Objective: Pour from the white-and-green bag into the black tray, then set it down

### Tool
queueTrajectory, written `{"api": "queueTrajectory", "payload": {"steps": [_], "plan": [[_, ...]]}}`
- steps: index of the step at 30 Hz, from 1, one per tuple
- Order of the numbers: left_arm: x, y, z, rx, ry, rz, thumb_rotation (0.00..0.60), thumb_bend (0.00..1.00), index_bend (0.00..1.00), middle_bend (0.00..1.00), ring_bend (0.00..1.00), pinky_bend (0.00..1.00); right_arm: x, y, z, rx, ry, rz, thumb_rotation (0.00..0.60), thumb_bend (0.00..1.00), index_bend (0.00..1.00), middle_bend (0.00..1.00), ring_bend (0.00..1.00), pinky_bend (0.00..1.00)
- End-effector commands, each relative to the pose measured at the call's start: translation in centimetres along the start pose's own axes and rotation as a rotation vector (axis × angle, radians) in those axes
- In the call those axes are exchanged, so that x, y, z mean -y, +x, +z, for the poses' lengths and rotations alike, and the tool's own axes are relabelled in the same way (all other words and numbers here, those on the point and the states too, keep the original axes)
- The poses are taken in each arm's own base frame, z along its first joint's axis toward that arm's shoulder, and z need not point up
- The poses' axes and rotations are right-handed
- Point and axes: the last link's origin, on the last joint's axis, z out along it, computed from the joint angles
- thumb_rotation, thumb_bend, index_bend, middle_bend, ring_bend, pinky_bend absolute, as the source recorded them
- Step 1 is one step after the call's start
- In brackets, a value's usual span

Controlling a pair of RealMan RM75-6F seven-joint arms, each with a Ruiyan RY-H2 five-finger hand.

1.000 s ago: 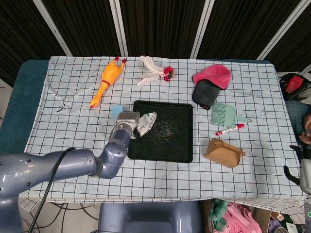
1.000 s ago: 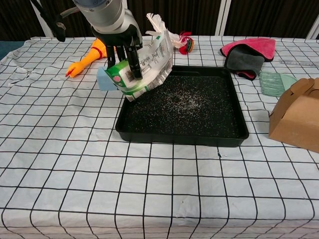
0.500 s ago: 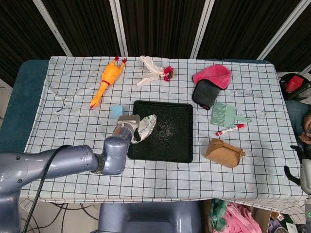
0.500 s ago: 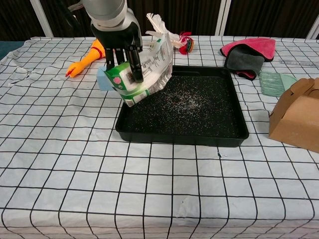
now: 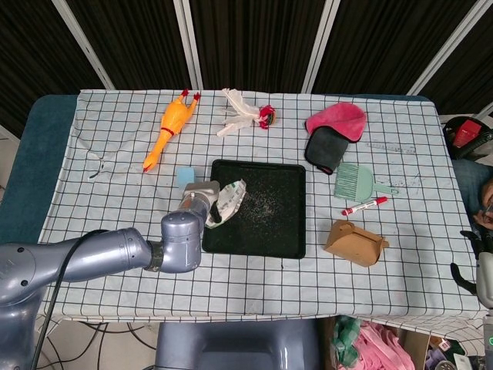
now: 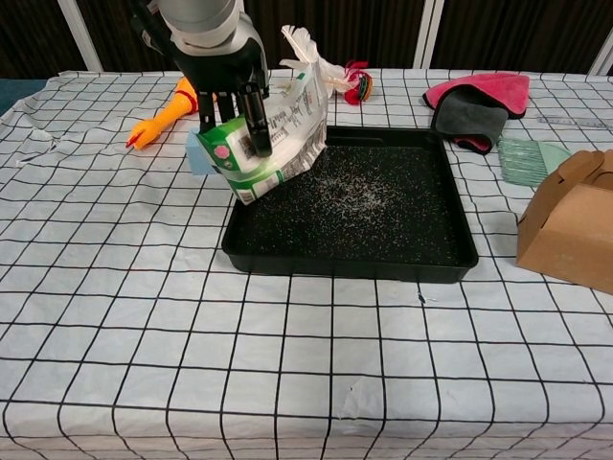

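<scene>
Left hand holding a bag over the tray's left edge

A table (image 5: 115, 223) under a checked cloth fills both views; at its centre sits the black tray (image 6: 383, 230), pale grains scattered over its floor. Right of centre in the chest view stands a brown box (image 6: 570, 225), and a pink cloth (image 5: 339, 119) lies at the upper right of the head view. A yellow rubber chicken (image 5: 169, 127) lies at the upper left. The left hand (image 6: 230, 81), fingers wrapped round it, grips the white-and-green bag (image 6: 278, 134), tilted above the tray's left rim. The right hand is at the right edge of the head view.
</scene>
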Motion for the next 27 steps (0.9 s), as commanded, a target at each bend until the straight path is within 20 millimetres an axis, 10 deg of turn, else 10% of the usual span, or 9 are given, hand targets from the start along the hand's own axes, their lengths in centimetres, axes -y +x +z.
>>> {"api": "queueTrajectory", "payload": {"steps": [1, 27], "plan": [[0.1, -0.1, 0.1, 0.0, 0.003, 0.005, 0.6, 0.72, 0.49, 0.57, 0.49, 0.67, 0.0, 0.0, 0.0, 0.0, 0.0, 0.0, 0.6, 0.3, 0.21, 0.1, 0.19, 0.23], [2.6, 0.7, 0.0, -0.257, -0.316, 0.024, 0.6, 0.72, 0.5, 0.57, 0.49, 0.66, 0.1, -0.2, 0.0, 0.009, 0.001, -0.006, 0.6, 0.3, 0.21, 0.1, 0.19, 0.23]]}}
